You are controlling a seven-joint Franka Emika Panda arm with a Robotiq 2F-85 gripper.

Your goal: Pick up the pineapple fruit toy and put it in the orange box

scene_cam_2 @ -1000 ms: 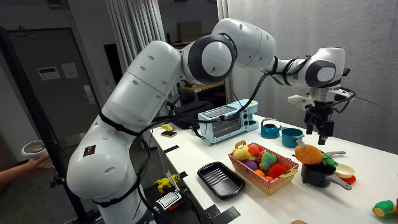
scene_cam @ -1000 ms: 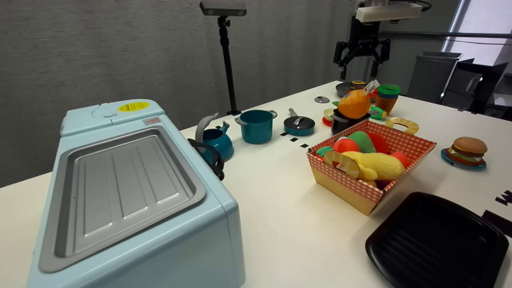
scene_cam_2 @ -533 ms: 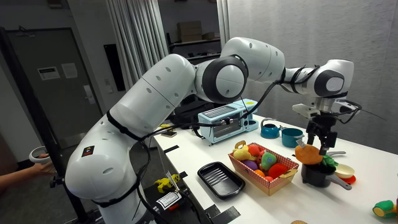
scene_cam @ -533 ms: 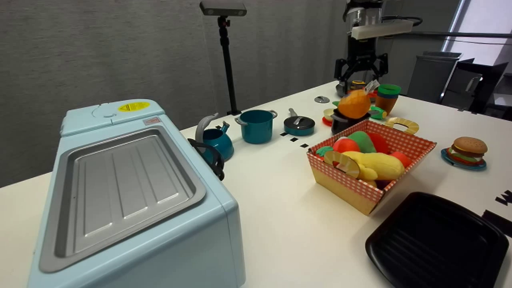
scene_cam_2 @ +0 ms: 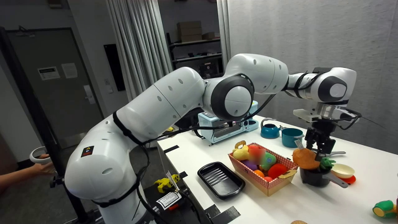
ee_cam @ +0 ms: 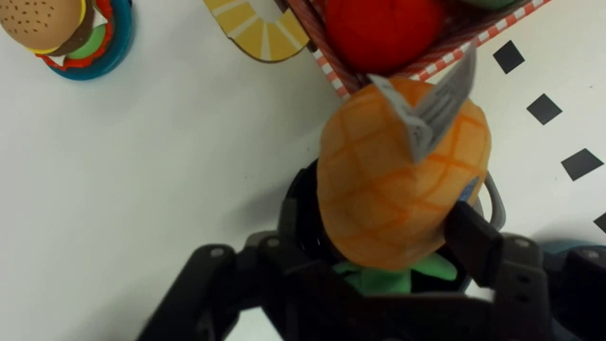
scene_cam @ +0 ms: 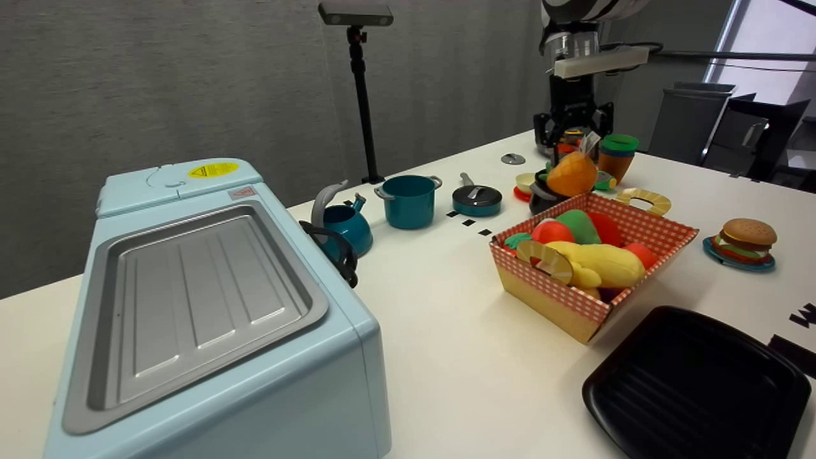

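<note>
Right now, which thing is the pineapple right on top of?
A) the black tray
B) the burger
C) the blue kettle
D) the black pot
D: in an exterior view the black pot stands just below the pineapple, and the wrist view, too, shows the pot partly hidden beneath it.

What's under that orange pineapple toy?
A black pot. The pineapple toy and its green leaves cover much of the opening, and the rest is dark, so I can't tell whether anything else lies inside.
</note>
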